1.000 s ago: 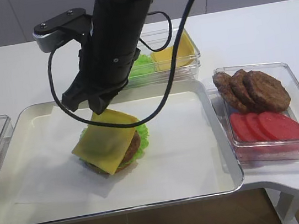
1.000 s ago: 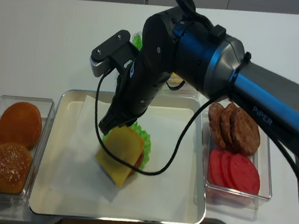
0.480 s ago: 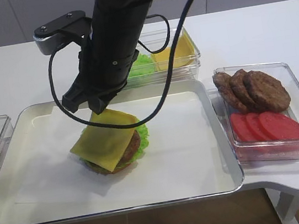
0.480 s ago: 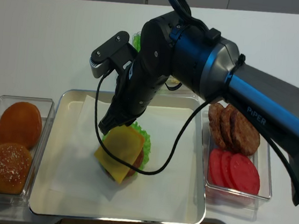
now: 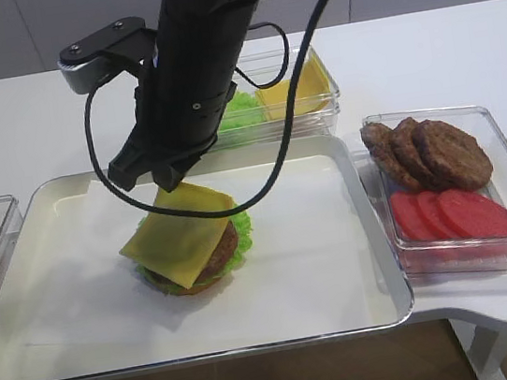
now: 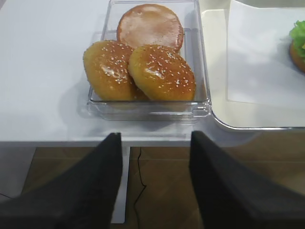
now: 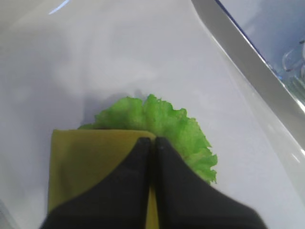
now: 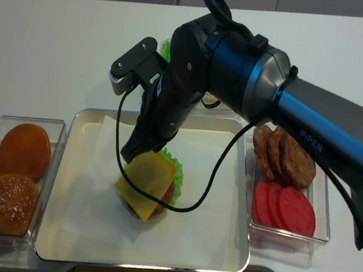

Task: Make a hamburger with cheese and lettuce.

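The hamburger (image 5: 209, 260) sits on white paper in the metal tray (image 5: 367, 259): bun base, frilly green lettuce (image 7: 164, 121) rim and brown patty. My right gripper (image 5: 165, 180) is shut on the far edge of a yellow cheese slice (image 5: 178, 236), which lies tilted over the patty. In the right wrist view the closed fingertips (image 7: 143, 157) pinch the cheese (image 7: 86, 162) above the lettuce. In the realsense view the cheese (image 8: 144, 184) covers the burger. My left gripper (image 6: 155, 143) is open and empty, over the table's front edge near the bun box.
A clear box of buns (image 6: 143, 67) stands left of the tray. A box with patties (image 5: 428, 151) and tomato slices (image 5: 455, 214) stands right. A box with lettuce and stacked cheese (image 5: 301, 89) stands behind the tray.
My right gripper has lowered the cheese slightly, so it lies flatter on the patty. The left arm has not moved.
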You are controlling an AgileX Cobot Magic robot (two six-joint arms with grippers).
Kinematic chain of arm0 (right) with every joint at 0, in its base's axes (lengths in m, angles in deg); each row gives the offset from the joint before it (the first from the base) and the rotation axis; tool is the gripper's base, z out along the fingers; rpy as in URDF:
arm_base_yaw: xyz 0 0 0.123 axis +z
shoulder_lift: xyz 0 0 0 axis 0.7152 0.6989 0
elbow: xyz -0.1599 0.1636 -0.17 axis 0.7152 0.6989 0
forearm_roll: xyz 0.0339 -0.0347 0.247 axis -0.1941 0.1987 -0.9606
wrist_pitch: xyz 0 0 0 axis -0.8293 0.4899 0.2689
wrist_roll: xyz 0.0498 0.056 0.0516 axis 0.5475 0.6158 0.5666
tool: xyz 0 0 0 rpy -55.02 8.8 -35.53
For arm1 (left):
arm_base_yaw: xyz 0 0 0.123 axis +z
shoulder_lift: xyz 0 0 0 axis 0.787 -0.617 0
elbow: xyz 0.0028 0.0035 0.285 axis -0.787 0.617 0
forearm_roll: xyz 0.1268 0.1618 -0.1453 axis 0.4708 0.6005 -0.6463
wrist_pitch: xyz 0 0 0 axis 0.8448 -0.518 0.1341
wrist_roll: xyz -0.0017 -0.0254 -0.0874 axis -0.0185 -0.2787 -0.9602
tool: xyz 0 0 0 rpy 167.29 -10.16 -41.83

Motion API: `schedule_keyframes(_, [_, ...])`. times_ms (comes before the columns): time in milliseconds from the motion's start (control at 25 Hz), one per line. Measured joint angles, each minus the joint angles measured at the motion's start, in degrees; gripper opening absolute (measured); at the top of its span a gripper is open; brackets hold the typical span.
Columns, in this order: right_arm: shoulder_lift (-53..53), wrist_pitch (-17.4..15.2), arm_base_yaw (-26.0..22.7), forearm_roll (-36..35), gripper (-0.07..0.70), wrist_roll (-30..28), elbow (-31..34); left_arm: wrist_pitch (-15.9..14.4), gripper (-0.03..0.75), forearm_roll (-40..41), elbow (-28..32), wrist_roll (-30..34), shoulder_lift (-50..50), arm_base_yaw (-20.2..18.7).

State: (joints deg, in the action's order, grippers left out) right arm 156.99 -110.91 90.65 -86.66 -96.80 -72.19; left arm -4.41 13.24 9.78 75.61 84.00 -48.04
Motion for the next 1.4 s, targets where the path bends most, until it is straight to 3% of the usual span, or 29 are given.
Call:
schedule_keyframes(880, [1.1,0.2,0.0,1.1,0.029,0.0,0.0,0.0,0.344,0.0,0.0,0.0,0.0,0.0])
schedule_keyframes(1040, [1.1,0.2,0.0,1.1,0.108,0.0,0.0,0.0,0.344,0.0,0.0,0.0,0.0,0.0])
schedule_keyframes(1320, [1.1,0.2,0.0,1.3,0.351,0.5,0.0,0.0,0.344,0.0,0.0,0.0,0.0,0.0])
schedule_keyframes(1400, [1.1,0.2,0.0,1.9,0.388,0.8,0.0,0.0,0.344,0.0,0.0,0.0,0.0,0.0])
